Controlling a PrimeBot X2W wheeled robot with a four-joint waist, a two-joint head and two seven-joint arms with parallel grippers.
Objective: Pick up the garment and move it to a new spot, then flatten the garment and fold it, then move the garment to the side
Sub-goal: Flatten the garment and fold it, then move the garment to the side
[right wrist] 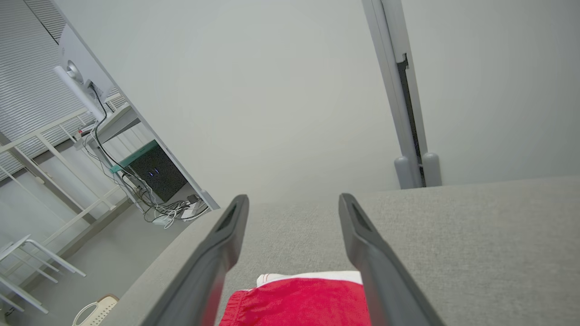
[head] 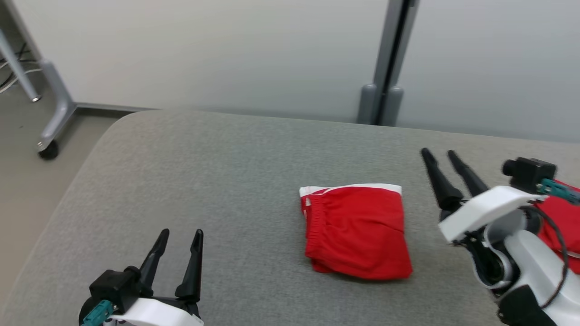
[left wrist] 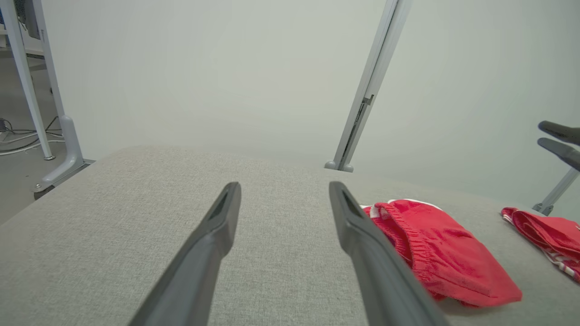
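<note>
While the robot faces the grey, cloth-covered tabletop [head: 204, 172], a wheeled desk leg [head: 63, 108] stands on the floor off its far left corner. At the near left edge, the left gripper [head: 181, 234] hovers low over bare cloth, its two dark fingers [head: 194, 262] spread wide with nothing between them. In its own wrist view the left gripper [left wrist: 284, 185] points across the tabletop toward the pale wall.

Right of centre lie the red shorts [head: 358, 231], folded into a compact, roughly square packet flat on the tabletop. A white band runs along the far edge and the gathered waistband is turned to the left. They lie well apart from the left gripper and touch neither arm. Behind them, a grey partition post [head: 385, 59] rises at the tabletop's far edge.

Just to the right of the shorts, the right gripper [head: 438, 153] is raised above the surface and tilted back toward the wall. Its fingers [head: 437, 179] stand apart and are empty. Its wrist camera looks level past them toward the wall, with the shorts' white-banded edge [right wrist: 299, 301] at the bottom of the view. Farthest right, a second red garment [head: 559, 222] lies folded on the tabletop, partly hidden by that arm.
</note>
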